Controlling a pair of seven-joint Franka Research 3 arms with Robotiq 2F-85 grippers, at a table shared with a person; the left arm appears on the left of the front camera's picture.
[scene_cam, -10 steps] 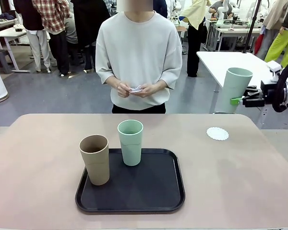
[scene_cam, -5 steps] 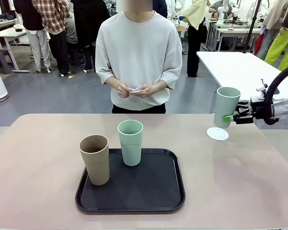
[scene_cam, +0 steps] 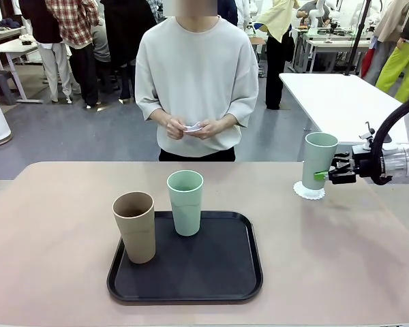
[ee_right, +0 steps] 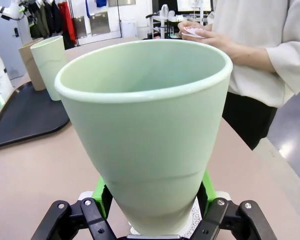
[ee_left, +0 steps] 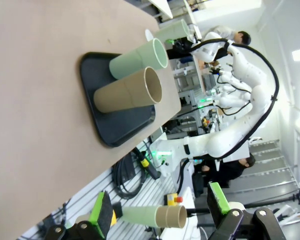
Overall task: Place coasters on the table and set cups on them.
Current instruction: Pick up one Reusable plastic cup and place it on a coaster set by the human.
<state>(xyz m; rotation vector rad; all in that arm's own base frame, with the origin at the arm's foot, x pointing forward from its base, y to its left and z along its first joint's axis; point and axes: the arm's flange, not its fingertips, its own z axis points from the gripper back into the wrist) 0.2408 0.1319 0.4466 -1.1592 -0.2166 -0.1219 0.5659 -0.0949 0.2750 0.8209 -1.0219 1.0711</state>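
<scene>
Across the beige surface (scene_cam: 54,225), my right gripper (scene_cam: 324,175), closed on the mint cup (scene_cam: 319,157), has brought it down onto the white coaster (scene_cam: 305,195). First cup looks almost placed; tan cup (scene_cam: 135,228) and second mint cup (scene_cam: 185,203) wait on the tray (scene_cam: 238,272).

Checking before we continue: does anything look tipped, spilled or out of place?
Nothing stands out. The tan-brown tumbler and a pale mint tumbler stand upright on the black tray; the right gripper holds the second mint tumbler upright at the white lacy coaster.
</scene>
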